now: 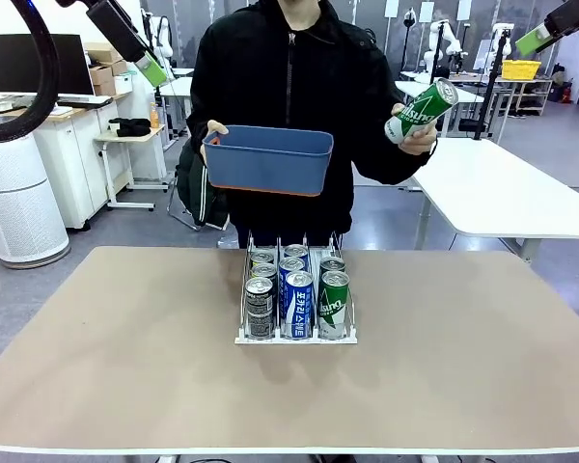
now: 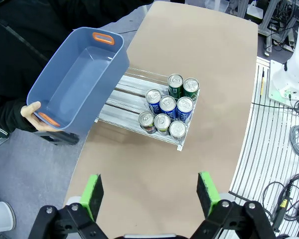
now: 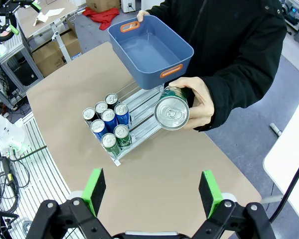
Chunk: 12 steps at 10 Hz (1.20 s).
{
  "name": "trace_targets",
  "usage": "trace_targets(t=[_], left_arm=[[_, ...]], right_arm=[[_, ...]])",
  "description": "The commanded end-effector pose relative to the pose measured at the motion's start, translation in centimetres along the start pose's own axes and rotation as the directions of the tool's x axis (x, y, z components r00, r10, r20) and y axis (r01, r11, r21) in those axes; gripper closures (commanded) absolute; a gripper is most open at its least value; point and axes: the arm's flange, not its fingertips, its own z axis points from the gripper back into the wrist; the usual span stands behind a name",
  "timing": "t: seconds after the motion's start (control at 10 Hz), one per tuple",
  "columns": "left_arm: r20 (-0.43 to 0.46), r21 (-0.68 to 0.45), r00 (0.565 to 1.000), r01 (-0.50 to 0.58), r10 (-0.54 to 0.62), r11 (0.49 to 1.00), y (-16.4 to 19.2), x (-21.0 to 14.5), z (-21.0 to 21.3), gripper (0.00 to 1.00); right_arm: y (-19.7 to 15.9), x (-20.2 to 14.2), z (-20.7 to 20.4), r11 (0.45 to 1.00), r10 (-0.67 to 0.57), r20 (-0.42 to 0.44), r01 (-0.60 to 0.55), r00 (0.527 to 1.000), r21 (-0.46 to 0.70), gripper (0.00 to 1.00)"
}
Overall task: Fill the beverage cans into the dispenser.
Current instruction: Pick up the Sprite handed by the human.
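The white dispenser [image 1: 241,338] stands mid-table with several beverage cans [image 1: 297,301] in it: black-grey in the left lane, blue in the middle, green on the right. From the left wrist the cans [image 2: 168,107] crowd the front of the dispenser [image 2: 123,97]. A person at the far side holds one green can [image 1: 422,110] in a raised hand; in the right wrist view its top [image 3: 172,110] faces the camera above the dispenser [image 3: 142,107]. My left gripper [image 1: 150,66] [image 2: 150,194] and right gripper [image 1: 537,39] [image 3: 152,191] hang high, open and empty.
The person's other hand holds a dark blue bin [image 1: 268,159] above the table's far edge; it looks empty from above [image 2: 72,82] [image 3: 144,50]. The tan table [image 1: 125,367] surrounds the dispenser. A white table [image 1: 502,193] stands behind at the right.
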Motion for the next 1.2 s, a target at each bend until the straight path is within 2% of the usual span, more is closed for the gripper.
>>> trace_targets(t=[0.0, 0.1, 0.3, 0.6, 0.7, 1.1], left_arm=[[0.001, 0.000, 1.000, -0.001, 0.001, 1.000, 0.1, -0.1, 0.1, 0.00], [0.001, 0.000, 1.000, -0.001, 0.001, 1.000, 0.1, -0.1, 0.1, 0.00], [0.001, 0.000, 1.000, -0.001, 0.001, 1.000, 0.1, -0.1, 0.1, 0.00], [0.001, 0.000, 1.000, -0.001, 0.001, 1.000, 0.1, -0.1, 0.1, 0.00], [0.001, 0.000, 1.000, -0.001, 0.001, 1.000, 0.1, -0.1, 0.1, 0.00], [0.001, 0.000, 1.000, -0.001, 0.001, 1.000, 0.1, -0.1, 0.1, 0.00]], right_arm=[[-0.3, 0.1, -0.4, 1.000, 0.000, -0.005, 0.000, 1.000, 0.005, 0.00], [-0.6, 0.1, -1.1, 0.998, 0.047, -0.032, -0.046, 0.998, 0.039, 0.00], [-1.5, 1.0, -2.3, 0.996, 0.089, -0.072, -0.087, 0.993, 0.031, 0.00], [-2.9, 2.8, -5.3, 0.995, 0.095, -0.088, -0.092, 0.992, 0.037, 0.00], [-2.9, 3.2, -6.5, 0.999, 0.052, -0.064, -0.052, 0.997, -0.002, 0.00], [-3.1, 4.1, -10.3, 0.998, 0.059, -0.096, -0.057, 0.994, 0.017, 0.00]])
